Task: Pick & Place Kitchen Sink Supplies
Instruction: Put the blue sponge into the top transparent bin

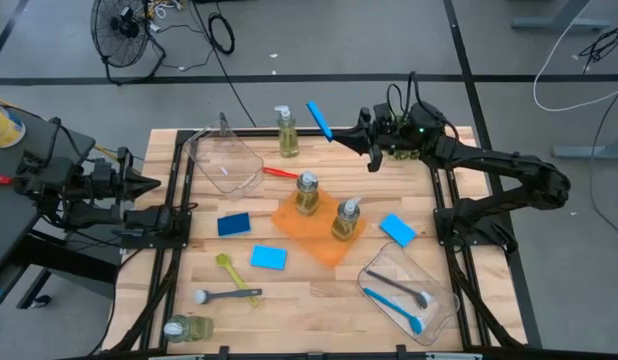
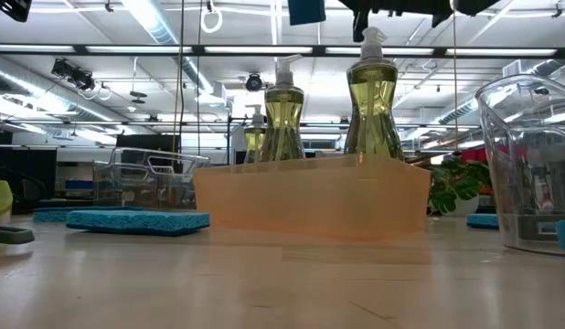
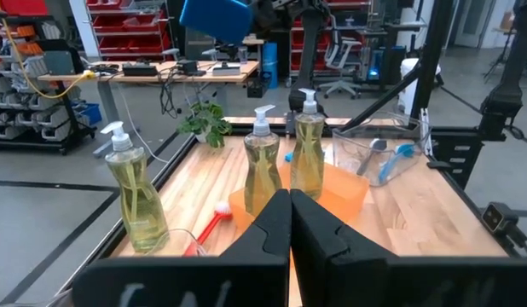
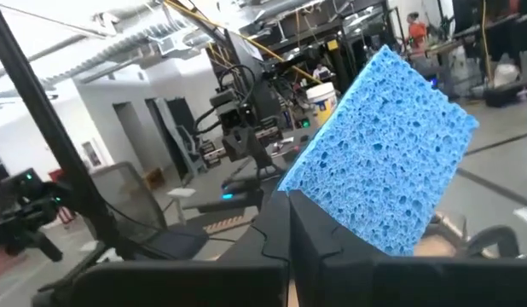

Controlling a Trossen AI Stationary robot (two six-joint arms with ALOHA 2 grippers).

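The right end effector [image 1: 334, 136] clenched a blue sponge [image 1: 319, 119] high above the desk [image 1: 299, 290], seemingly for carrying, while the left end effector [image 1: 154, 184], fingers together, waited at the desk's edge

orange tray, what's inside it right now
Two pump bottles of yellowish soap stand upright inside the orange tray: one nearer the far edge, one nearer the right arm's side. In the low view the tray's wall hides their bases, so anything lying flat there cannot be seen.

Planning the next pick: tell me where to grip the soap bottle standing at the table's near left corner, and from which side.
Grip the upright soap bottle across its narrower waist, coming in from the side, probably with the shut left gripper parked nearer. It stands upright, so its sides are exposed; the grey brush lies just beyond.
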